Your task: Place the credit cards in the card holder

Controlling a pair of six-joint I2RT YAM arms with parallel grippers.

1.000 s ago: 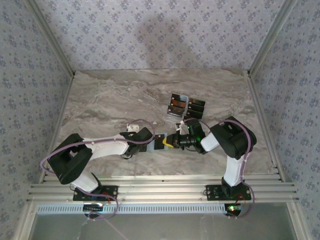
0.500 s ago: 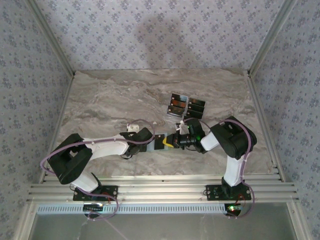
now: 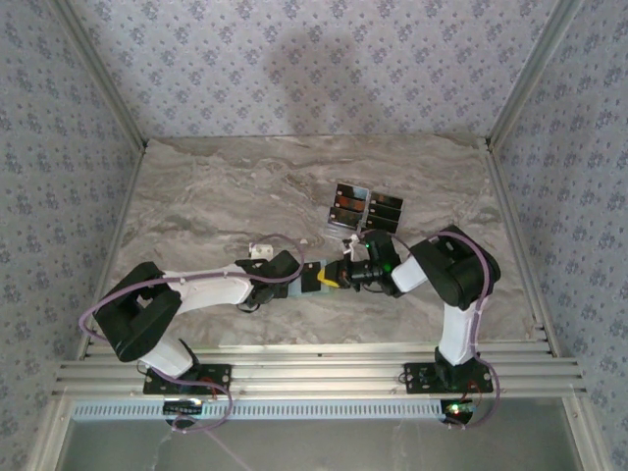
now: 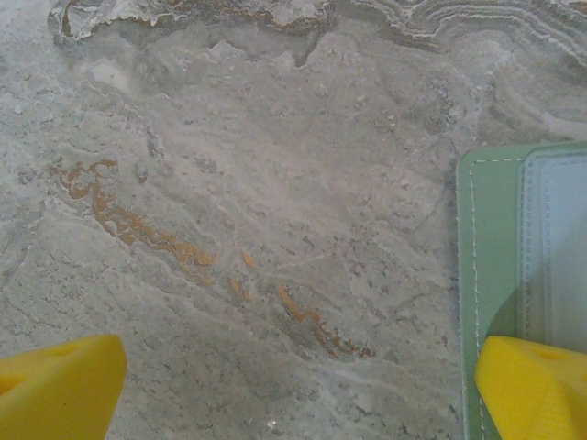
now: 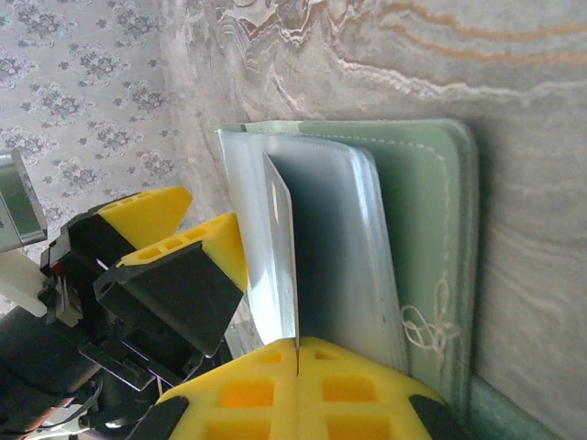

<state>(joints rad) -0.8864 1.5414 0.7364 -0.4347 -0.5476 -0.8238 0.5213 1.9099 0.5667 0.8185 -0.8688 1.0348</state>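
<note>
Our right gripper [image 5: 298,362] has its yellow fingers pressed together on the near edge of a thin card [image 5: 282,247], which stands on edge among the clear sleeves of the open card holder [image 5: 422,211]. Our left gripper [image 4: 298,390] has its fingers [image 4: 60,385] spread wide, one tip over the bare table [image 4: 275,183] and the other over the holder's green border; the holder lies flat between the two grippers, near the front of the table. Farther back, well apart from both grippers, more black cards [image 3: 383,210] lie in a small group.
</note>
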